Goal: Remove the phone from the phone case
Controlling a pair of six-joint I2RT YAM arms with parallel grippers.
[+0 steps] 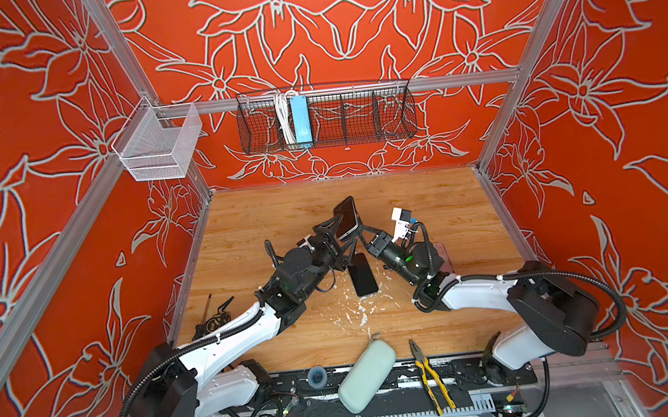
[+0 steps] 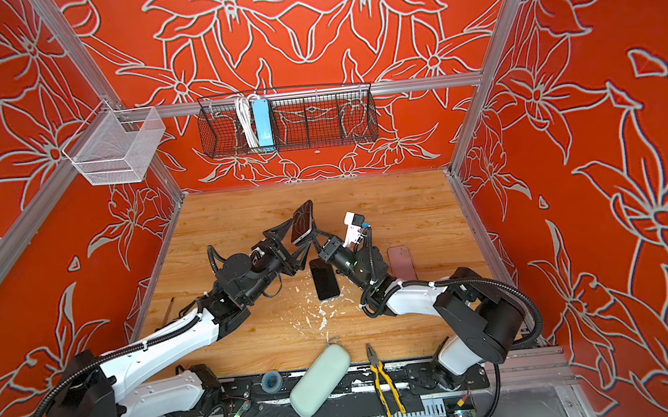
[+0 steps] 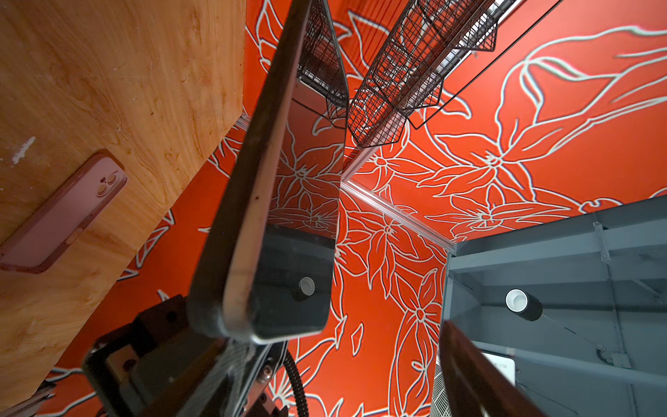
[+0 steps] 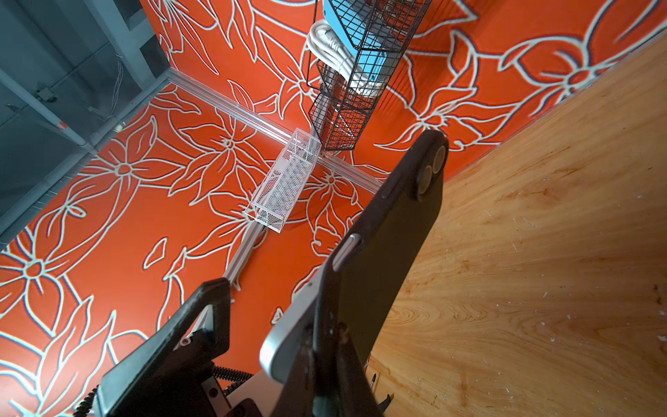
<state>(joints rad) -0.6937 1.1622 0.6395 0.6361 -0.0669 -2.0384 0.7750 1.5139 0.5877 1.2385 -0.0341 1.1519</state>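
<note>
- Phone (image 1: 345, 213) hangs tilted in the air over the middle of the counter (image 1: 428, 208), its top end toward 12 o'clock and its screen turned toward the left arm.
- The black phone case (image 4: 389, 245) covers its back. In the right wrist view a silver lower corner of the phone stands bare, out of the case.
- The right hand (image 1: 358, 230) comes in from 4 o'clock and is pinched tight on the case's lower edge. Its own fingers hide whether the phone is in the pinch too.
- The left hand (image 1: 345, 234) stands wide open at 8 o'clock of the phone, one finger on either side of its lower end and gripping nothing. I cannot tell whether either finger touches.
- A black handset (image 1: 363, 275) lies flat on the counter at 6 o'clock of the raised phone, its far end tucked under the left hand. Phone or empty shell, I cannot say.
- In a top view a pink case (image 2: 400, 262) lies flat at 4 o'clock, its near end cut off by the right arm.
</note>
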